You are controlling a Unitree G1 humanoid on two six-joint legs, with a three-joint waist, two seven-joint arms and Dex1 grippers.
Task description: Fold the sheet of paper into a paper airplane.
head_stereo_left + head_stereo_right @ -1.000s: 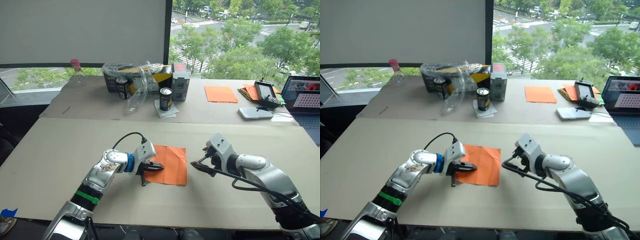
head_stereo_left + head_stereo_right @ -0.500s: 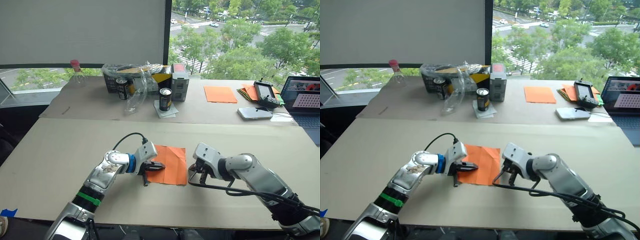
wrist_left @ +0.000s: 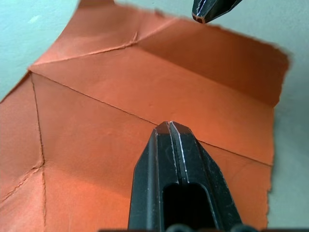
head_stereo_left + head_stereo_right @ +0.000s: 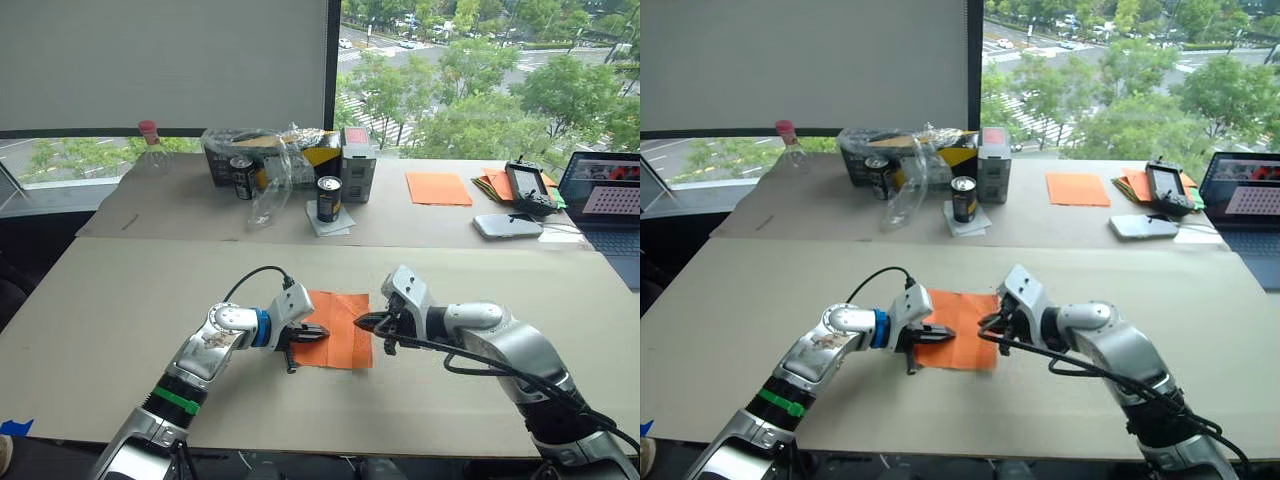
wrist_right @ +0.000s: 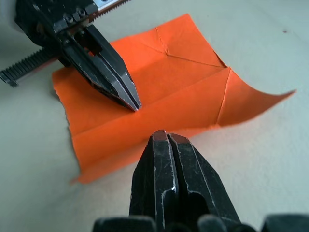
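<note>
A wide beige worktop (image 4: pixel 120 300) carries everything; at its far edge by the window sit a clutter of plastic-wrapped boxes (image 4: pixel 290 155), two dark cans (image 4: pixel 329 197), a clear bottle with a red cap (image 4: pixel 151 143), a smooth orange sheet (image 4: pixel 438 188), a pile of orange and green papers (image 4: pixel 497 184) with a black handheld device (image 4: pixel 528 186) on it, a phone (image 4: pixel 510 226) and a laptop (image 4: pixel 600 190); all of these stand well apart from the working spot and nothing blocks it. The sheet of paper (image 4: pixel 338 328) lies near the front middle of the worktop, between the two arms. The left end effector (image 4: pixel 312 334) rests its tip on the paper, fingers pressed together; the right end effector (image 4: pixel 366 322) sits at the paper's right edge, fingers likewise closed, gripping nothing. The head views show the sheet as flat orange; the left wrist view shows its crease lines (image 3: pixel 87 99), and the right wrist view shows one corner (image 5: pixel 270 99) curling up off the worktop.
</note>
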